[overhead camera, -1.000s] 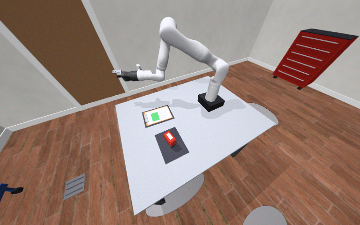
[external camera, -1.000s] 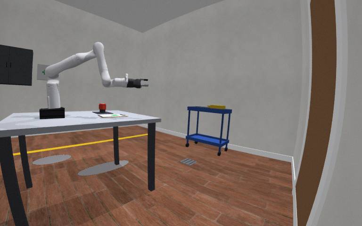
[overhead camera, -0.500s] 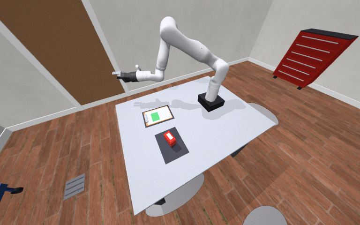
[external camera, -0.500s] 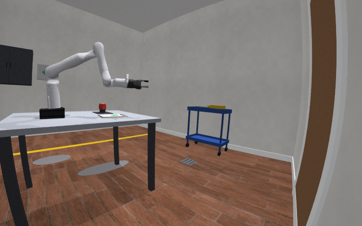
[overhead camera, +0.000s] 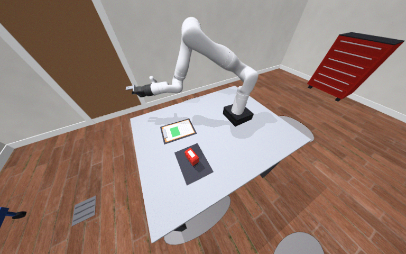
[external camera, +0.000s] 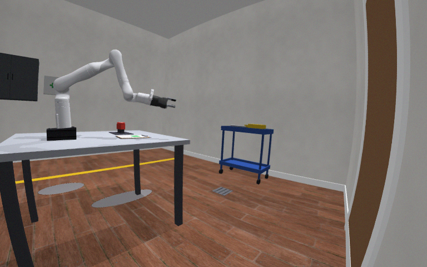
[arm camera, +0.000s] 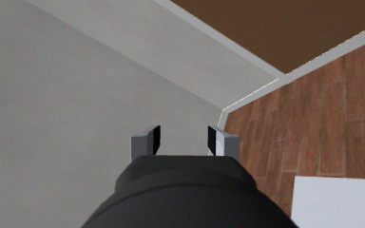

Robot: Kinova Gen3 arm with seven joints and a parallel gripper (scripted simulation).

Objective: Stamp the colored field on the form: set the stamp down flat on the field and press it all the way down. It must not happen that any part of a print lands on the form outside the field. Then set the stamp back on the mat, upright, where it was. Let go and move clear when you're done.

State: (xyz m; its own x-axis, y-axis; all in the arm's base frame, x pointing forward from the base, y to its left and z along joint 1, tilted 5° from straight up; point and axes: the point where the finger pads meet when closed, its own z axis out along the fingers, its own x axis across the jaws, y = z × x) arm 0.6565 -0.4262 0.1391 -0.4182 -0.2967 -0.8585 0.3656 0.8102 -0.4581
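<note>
Presumably for easy reach from the arm's base, the table [overhead camera: 245, 155] carries the grey mat [overhead camera: 191, 173] with the red stamp [overhead camera: 192, 156] upright on it, just beside the form [overhead camera: 178, 130] with its green field [overhead camera: 174, 131]. The gripper [overhead camera: 129, 89] is held out beyond the table edge, fingers spread wide with nothing between them, so pickup is judged not yet begun.

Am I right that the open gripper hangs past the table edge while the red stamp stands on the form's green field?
Not quite. The top view shows the red stamp on the dark mat, beside the form; its green field is bare. The gripper is indeed open, beyond the table.
</note>
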